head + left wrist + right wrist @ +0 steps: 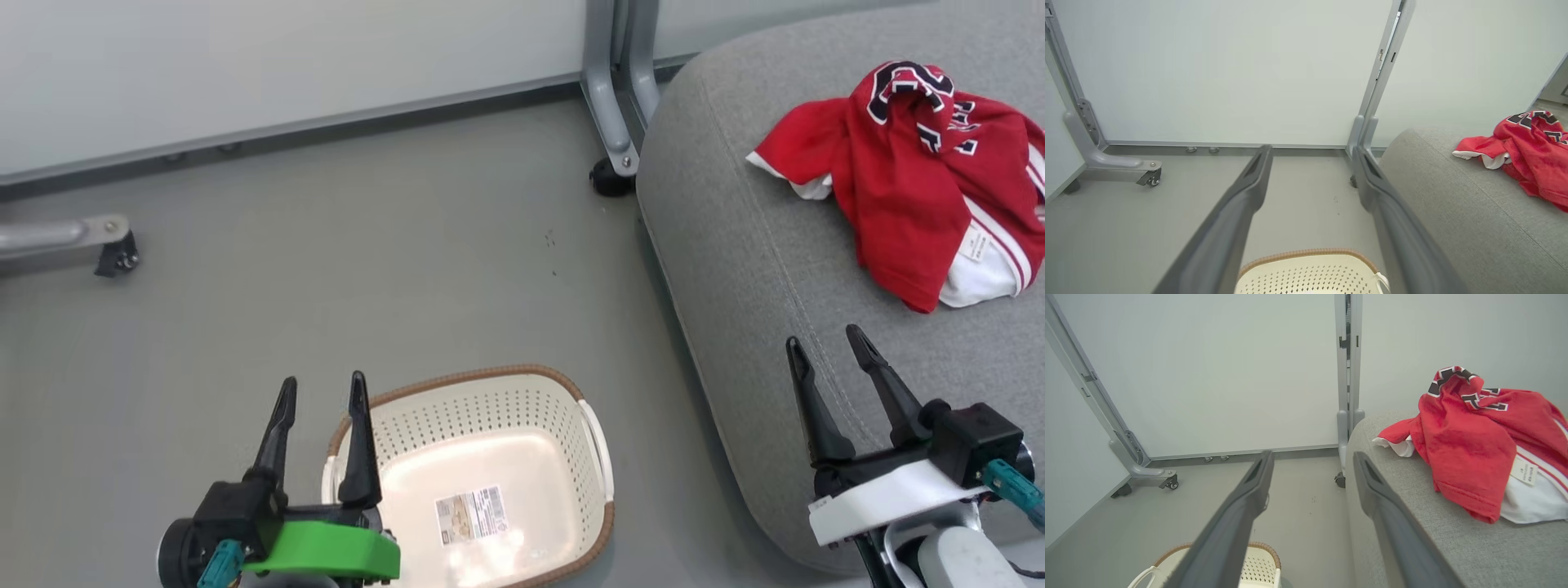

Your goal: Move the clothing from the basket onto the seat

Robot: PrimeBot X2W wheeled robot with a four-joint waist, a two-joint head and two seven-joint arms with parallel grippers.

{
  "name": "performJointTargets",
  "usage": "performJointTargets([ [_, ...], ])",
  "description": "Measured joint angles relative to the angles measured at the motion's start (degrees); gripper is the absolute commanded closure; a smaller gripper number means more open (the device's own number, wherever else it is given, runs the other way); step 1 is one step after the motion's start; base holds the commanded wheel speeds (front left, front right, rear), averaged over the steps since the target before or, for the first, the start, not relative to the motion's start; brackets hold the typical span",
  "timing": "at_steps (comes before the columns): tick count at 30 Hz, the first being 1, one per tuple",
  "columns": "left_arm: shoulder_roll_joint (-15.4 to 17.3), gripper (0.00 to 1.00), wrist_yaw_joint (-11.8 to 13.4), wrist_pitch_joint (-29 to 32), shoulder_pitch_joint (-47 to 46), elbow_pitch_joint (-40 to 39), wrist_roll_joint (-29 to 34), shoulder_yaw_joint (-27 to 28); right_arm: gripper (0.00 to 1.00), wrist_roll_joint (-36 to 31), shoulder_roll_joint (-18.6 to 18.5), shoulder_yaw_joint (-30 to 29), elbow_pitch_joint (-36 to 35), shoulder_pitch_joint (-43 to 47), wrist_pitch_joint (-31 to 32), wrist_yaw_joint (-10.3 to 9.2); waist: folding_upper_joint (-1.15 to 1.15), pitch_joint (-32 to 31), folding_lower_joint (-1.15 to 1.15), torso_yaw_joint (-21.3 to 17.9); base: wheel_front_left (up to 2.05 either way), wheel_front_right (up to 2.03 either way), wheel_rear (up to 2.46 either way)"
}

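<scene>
Two grippers: both sit low in front of the robot, fingers pointing away from it, spread wide and pinching nothing.
left gripper [323, 378]: the one with the green collar. It hangs over the floor [326, 261] right at the left end of the basket [506, 412]. From the head view its inner finger crosses the brown rim there, and I can't tell if it actually touches.
right gripper [821, 336]: white collar. It hovers above the near edge of the seat [735, 269], fingers aimed roughly toward the clothing [898, 196] but well apart from it.
basket: on the floor just beside the seat, on the robot's left of it, upright with the open side up. Its pale bottom shows, with a printed sticker [471, 514] stuck flat on it.
clothing: bunched in a loose red heap on top of the seat, over toward the far right. Black-and-white lettering is humped up at the top of the pile. White panels and stripes peek out along the right and lower side, and a small white tag [976, 243] hangs out.
seat: big grey cushion with a rounded edge and a stitched seam running along near that edge.
background: a pale partition [245, 65] stands along the far side. It has a grey metal leg [608, 122] ending in a dark caster just beside the seat's far corner, and another metal foot [65, 241] sits off to the left.
</scene>
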Motion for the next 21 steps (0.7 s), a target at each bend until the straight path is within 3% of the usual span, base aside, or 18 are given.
performJointTargets([
  [8, 0.0, 0.0, -0.9, 0.0, 5.2, -4.2, 2.4, 0.1, 0.0, -2.1, 1.7, -1.4, -4.5, 5.7, 0.0, -0.01, 0.0, -6.8, 0.0, 2.8, 0.0, 0.0, 0.0],
  [13, 0.0, 0.0, 0.6, 0.0, 8.5, -5.0, 2.6, 0.4, 0.0, -2.9, 2.1, -1.5, -5.2, 7.8, 0.0, -0.01, 0.0, -9.7, 0.0, 4.1, 0.0, 0.0, 0.0],
  [21, 0.0, 0.0, 0.6, 0.0, 11.5, -5.0, 3.7, 1.4, 0.0, -3.2, 2.6, -2.2, -5.8, 9.2, 0.0, -0.01, 0.0, -11.9, 0.0, 6.0, 0.0, 0.0, 0.0],
])
